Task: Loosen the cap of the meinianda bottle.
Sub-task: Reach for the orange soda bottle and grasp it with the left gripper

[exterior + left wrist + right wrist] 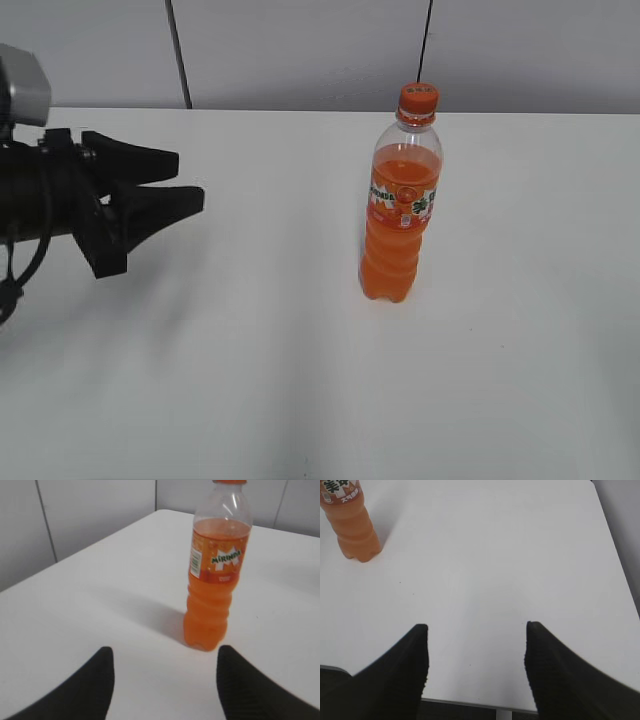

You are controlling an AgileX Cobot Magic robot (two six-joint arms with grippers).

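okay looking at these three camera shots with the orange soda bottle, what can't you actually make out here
- Cap: shown whole only in the exterior view, too small to read its marking; left wrist view's top edge crops it.
- Bottle: right wrist view cuts off everything above the label.
- Right gripper: absent from the exterior view.
- Left gripper: fingertips only in its wrist view.

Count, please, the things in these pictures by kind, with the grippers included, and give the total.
Miranda orange soda bottle: 1, standing upright on the table
Orange screw cap: 1, on the bottle
White table: 1
Black grippers: 2, the left gripper and the right gripper, both open and apart from the bottle
Total: 5
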